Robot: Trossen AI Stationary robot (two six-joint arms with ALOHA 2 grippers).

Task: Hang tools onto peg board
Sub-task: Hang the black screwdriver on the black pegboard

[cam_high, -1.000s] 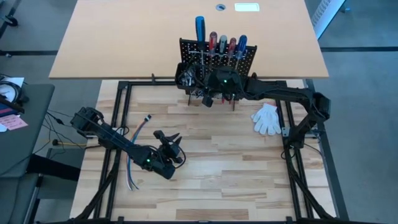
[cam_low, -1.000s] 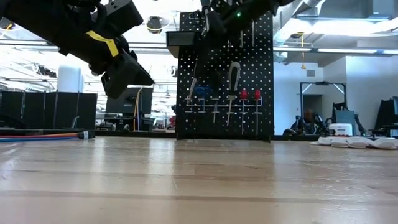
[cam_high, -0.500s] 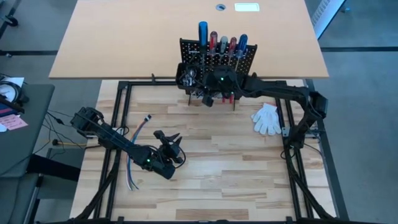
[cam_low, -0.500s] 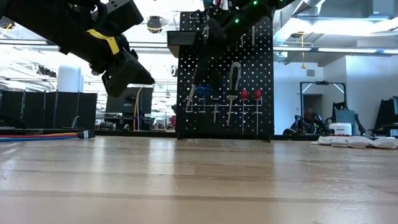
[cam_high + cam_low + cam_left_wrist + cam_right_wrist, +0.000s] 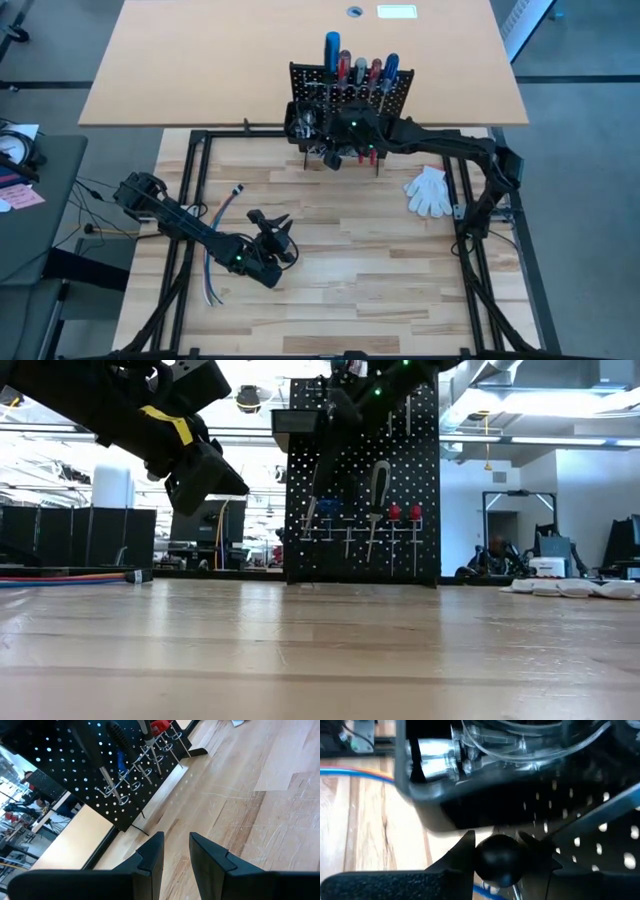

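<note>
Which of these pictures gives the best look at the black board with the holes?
The low view: the peg board stands upright and face-on, its hung tools plain. The high view sees it from above at a slant, with the right gripper in front. The left wrist view shows it slanted; the right wrist view shows a close, partial patch.

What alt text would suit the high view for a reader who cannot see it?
The right claw is at the peg board, where screwdrivers already hang. The left claw hangs over the table, with cables lying nearby and a white glove far off to the right.
</note>
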